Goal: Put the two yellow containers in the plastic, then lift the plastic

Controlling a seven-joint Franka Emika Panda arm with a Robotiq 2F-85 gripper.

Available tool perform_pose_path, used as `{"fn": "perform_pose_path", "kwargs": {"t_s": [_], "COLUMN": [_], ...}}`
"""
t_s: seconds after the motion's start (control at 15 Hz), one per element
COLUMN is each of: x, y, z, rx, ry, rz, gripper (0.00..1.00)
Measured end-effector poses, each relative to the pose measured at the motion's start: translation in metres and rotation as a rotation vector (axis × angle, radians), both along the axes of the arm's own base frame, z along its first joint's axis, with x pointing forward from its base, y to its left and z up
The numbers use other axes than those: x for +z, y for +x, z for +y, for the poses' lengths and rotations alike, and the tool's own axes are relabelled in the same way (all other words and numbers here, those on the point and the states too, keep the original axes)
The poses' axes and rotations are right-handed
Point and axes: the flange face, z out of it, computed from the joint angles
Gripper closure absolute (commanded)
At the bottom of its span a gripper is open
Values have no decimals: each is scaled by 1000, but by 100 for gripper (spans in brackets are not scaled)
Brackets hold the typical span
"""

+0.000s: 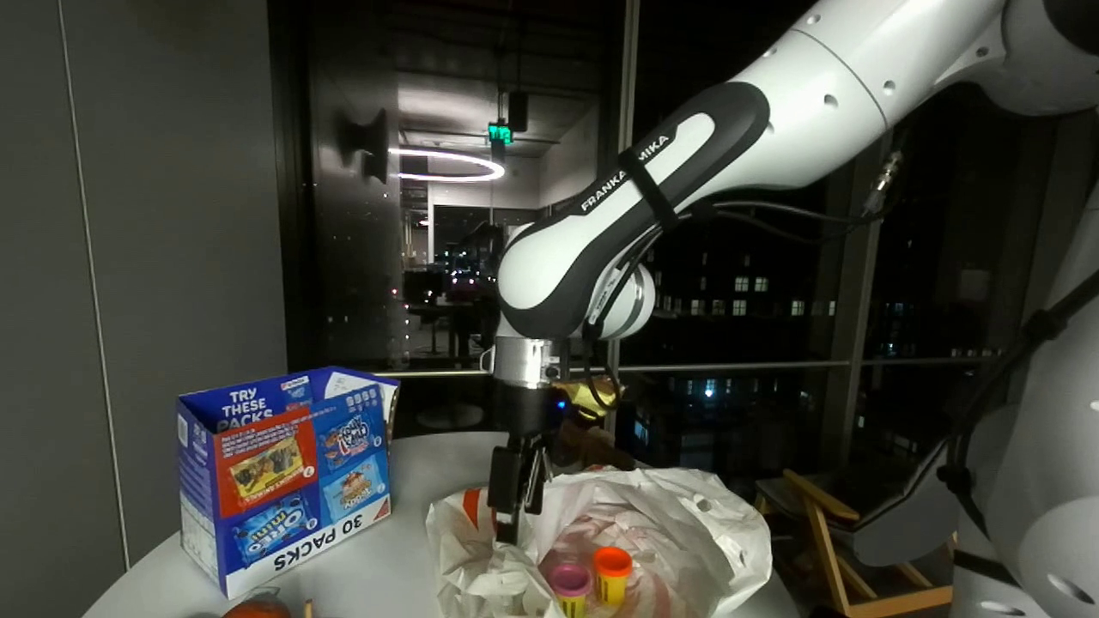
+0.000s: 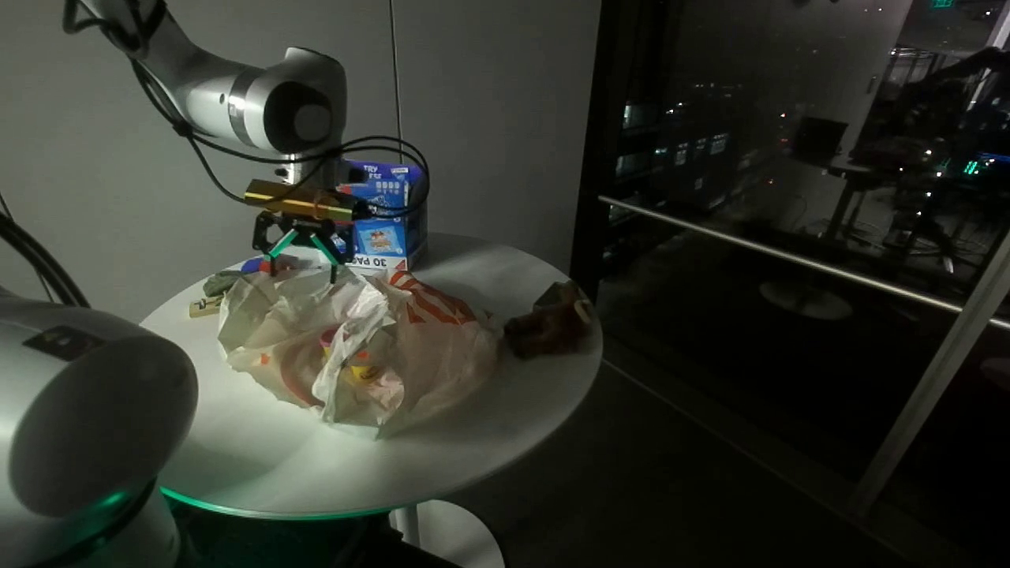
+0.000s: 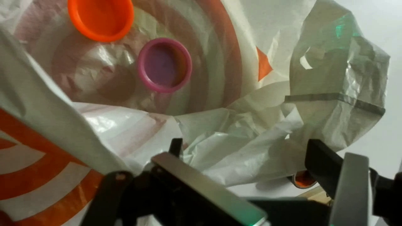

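In an exterior view, we find at bottom centre an orange-topped yellow container [image 1: 610, 589] and a purple-topped yellow container [image 1: 571, 584], upright and close together inside a crumpled white plastic bag [image 1: 713, 519] on a round table [image 1: 442, 453]; a blue snack box [image 1: 283, 485] stands at lower left. Left of centre in an exterior view, we see the gripper [image 2: 303, 274] pointing down over the bag's edge; the wrist view shows its fingers [image 3: 351, 188] wide apart, gripping nothing.

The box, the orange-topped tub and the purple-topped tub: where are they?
Box [image 1: 288, 479]: in an exterior view, on its printed side.
Orange-topped tub [image 3: 101, 19]: wrist view, on its top.
Purple-topped tub [image 3: 165, 65]: wrist view, on its top.
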Motion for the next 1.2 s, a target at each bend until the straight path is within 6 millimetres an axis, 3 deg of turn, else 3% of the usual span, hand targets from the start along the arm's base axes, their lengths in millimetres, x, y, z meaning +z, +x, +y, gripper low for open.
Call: {"fn": "perform_pose_path", "kwargs": {"t_s": [0.33,0.73,0.93,1.2], "x": [25,56,52,20], "y": [-12,-43,-56,-59], "z": [2,15,16,14], "rx": [2,96,117,111], "ry": [-8,66,70,37], "rz": [-34,-57,2,84], "gripper": [0,0,0,0]}}
